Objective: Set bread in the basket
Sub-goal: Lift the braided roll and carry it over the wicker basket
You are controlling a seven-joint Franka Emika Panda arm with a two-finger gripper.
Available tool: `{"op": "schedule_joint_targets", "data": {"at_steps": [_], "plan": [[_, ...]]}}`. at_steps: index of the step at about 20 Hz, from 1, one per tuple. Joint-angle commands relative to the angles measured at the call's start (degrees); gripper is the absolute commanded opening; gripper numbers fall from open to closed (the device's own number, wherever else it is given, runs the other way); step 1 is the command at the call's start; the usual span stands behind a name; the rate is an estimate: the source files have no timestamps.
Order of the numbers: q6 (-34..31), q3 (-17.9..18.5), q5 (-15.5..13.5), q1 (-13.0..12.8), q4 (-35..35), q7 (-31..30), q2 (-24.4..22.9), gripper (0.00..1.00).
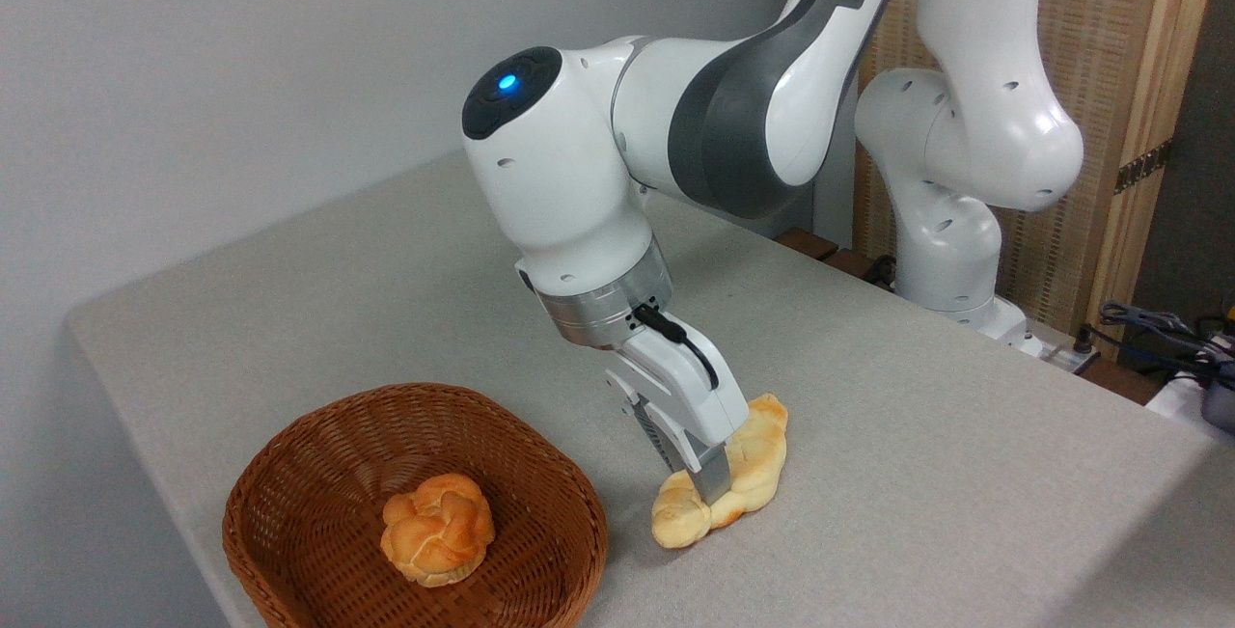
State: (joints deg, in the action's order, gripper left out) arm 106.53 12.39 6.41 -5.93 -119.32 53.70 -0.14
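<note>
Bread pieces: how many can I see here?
2. A round knotted bun sits inside the wicker basket; a long braided loaf lies on the table beside it, partly hidden by the jaws.

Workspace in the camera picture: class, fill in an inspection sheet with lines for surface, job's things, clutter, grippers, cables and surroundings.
Surface: grey table, no spills seen.
Job's things: pale braided bread lies on the table right of the wicker basket, not in it.
Clutter: a round knotted bun sits inside the basket.
Grippers: the gripper is down at the bread, fingers astride its middle; whether they grip cannot be told.
Cables: a black lead on the wrist; loose cables at the far right.
Surroundings: plain wall, woven screen behind the arm.
</note>
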Motion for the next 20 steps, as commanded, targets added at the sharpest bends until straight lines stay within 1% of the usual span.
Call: {"op": "schedule_joint_targets", "data": {"at_steps": [1,3,4,5,7,8,12,13,15,17,20], "plan": [[0.09,0.01,0.27,-0.66,0.14,0.88,-0.56,0.19],[-0.18,-0.60,0.18,-0.84,0.32,0.88,-1.44,0.19],[-0.36,-1.65,0.01,-0.84,0.32,0.79,-2.23,0.19],[-0.53,-2.71,-0.51,-0.84,0.40,0.79,-2.93,0.19],[-1.84,-4.29,-2.53,-0.84,0.75,0.70,-4.43,0.19],[-2.72,-5.00,-2.98,-0.84,0.84,0.70,-5.04,0.19],[-5.19,-6.58,-3.42,-0.84,1.11,0.79,-6.98,0.21],[-5.37,-6.58,-4.38,-0.84,2.15,0.70,-7.16,0.22],[-5.37,-7.02,-7.80,-0.84,4.70,0.70,-7.16,0.22],[-4.05,-7.20,-10.35,-0.84,6.55,0.70,-6.81,0.22],[2.17,-8.78,-13.17,-0.84,7.96,0.53,-6.28,0.22]]}}
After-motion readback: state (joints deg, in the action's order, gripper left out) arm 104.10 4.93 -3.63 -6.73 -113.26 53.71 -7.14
